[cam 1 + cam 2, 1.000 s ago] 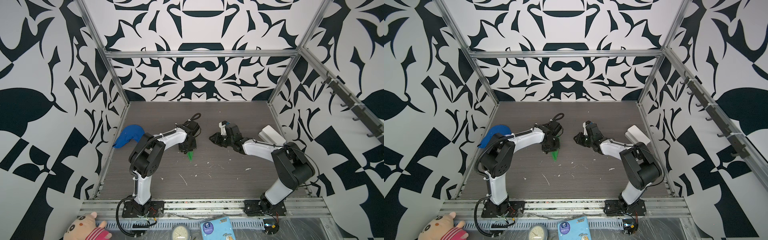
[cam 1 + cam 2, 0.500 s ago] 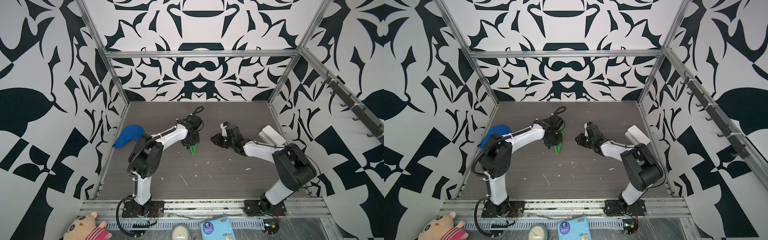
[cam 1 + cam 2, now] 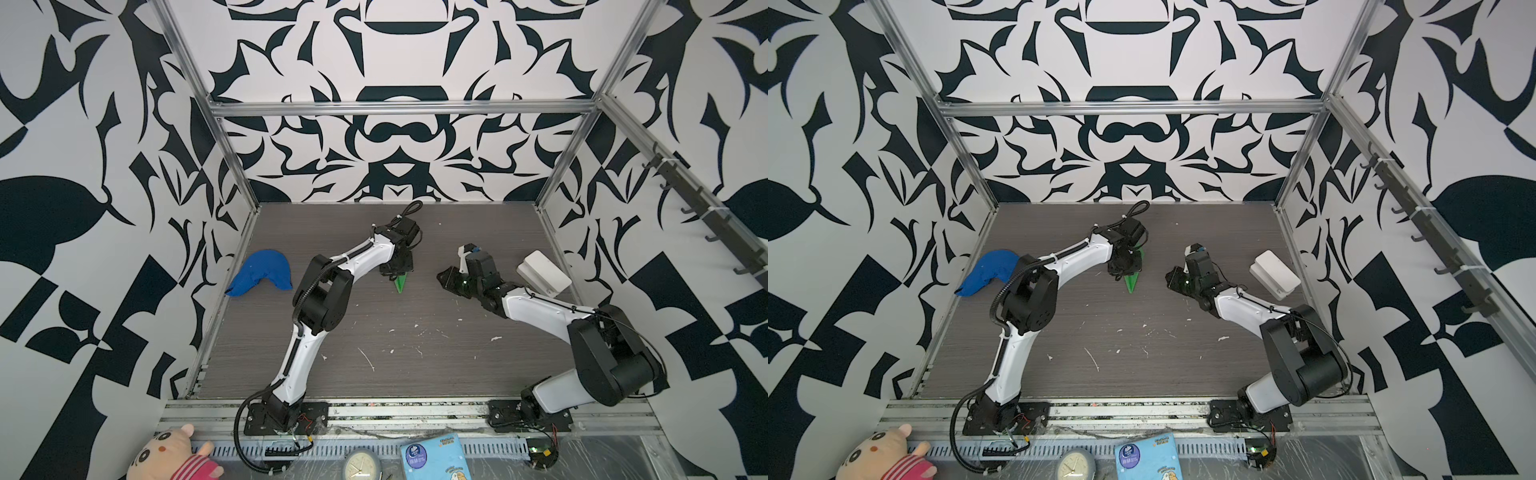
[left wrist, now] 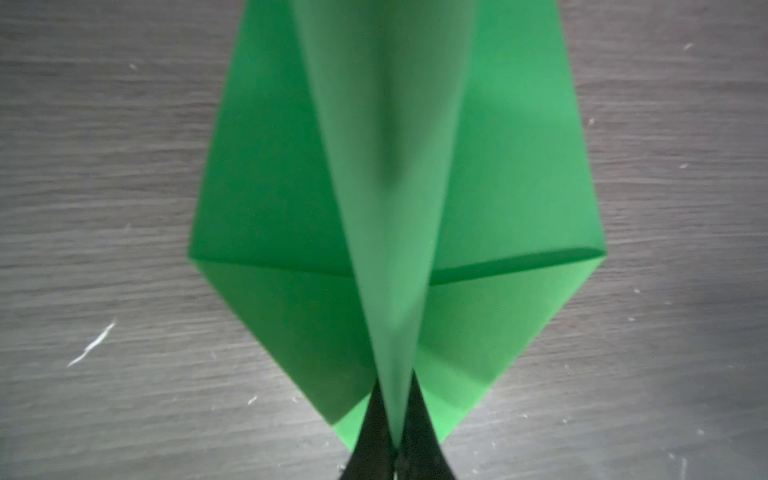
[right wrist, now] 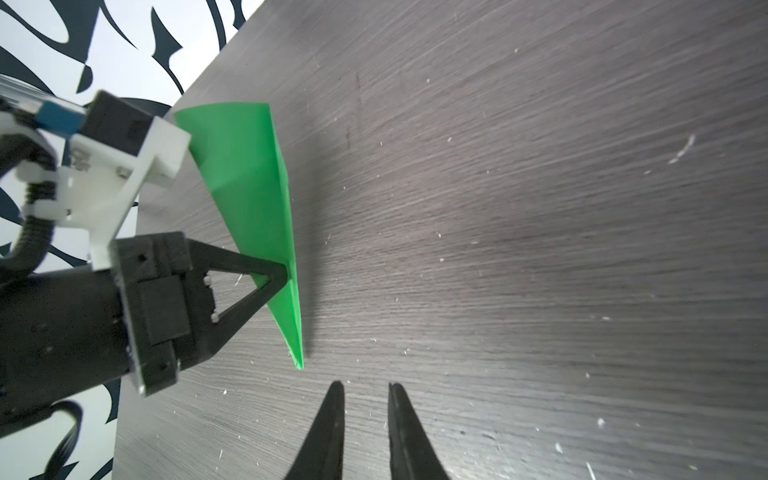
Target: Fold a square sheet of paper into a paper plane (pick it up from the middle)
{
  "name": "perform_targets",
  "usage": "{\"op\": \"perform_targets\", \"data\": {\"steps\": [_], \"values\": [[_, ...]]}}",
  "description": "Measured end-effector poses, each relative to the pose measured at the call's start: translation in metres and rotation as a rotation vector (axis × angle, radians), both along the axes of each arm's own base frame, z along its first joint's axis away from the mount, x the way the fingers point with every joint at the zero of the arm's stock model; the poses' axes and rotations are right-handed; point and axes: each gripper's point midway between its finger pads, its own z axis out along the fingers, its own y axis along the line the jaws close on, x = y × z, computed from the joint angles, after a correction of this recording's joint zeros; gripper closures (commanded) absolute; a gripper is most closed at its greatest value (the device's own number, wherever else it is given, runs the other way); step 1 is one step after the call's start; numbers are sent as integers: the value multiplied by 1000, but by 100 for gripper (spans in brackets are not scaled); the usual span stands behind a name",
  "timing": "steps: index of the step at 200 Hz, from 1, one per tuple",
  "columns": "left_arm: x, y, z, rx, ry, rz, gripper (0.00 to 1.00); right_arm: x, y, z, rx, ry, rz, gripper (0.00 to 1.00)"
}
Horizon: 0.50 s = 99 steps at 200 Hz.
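1. The dark wood-grain table (image 3: 415, 365) fills the floor of the patterned enclosure in both top views (image 3: 1142, 374).
2. The left arm (image 3: 324, 299) reaches from the front rail toward the back middle of the table. The right arm (image 3: 540, 307) stretches low from the right side toward the middle.
3. A blue cloth cap (image 3: 259, 274) (image 3: 988, 272) lies crumpled near the left wall, well apart from both grippers.
4. A white box (image 3: 542, 272) sits by the right wall, behind the right arm (image 3: 1275, 274).
5. The paper plane (image 3: 401, 283), a bright green creased dart, is mid-table toward the back, its nose aimed at the front rail (image 3: 1133, 282). The left wrist view shows its folded wings spread to either side of a central ridge (image 4: 395, 208). Whether it touches the table I cannot tell.
6. The left gripper (image 5: 284, 272) is closed on the paper plane, its jaws pinching the central fold (image 4: 397, 453).
7. The right gripper (image 5: 365, 386) holds nothing. Its jaws stand slightly apart, near the plane's nose but not touching it (image 3: 442, 276).
8. Small white paper scraps (image 3: 365, 359) are scattered over the front half of the table.
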Motion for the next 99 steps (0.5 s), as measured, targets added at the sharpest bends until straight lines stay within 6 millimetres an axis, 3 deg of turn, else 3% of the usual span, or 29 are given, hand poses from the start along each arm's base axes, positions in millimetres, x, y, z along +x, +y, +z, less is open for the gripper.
{"op": "perform_targets", "data": {"steps": [39, 99], "values": [[-1, 1, -9, 18, 19, -1, 78, 0, 1, 0, 2, 2, 3, 77], [-2, 3, -16, 33, 28, -2, 73, -1, 2, 0, 8, 3, 9, 77]]}}
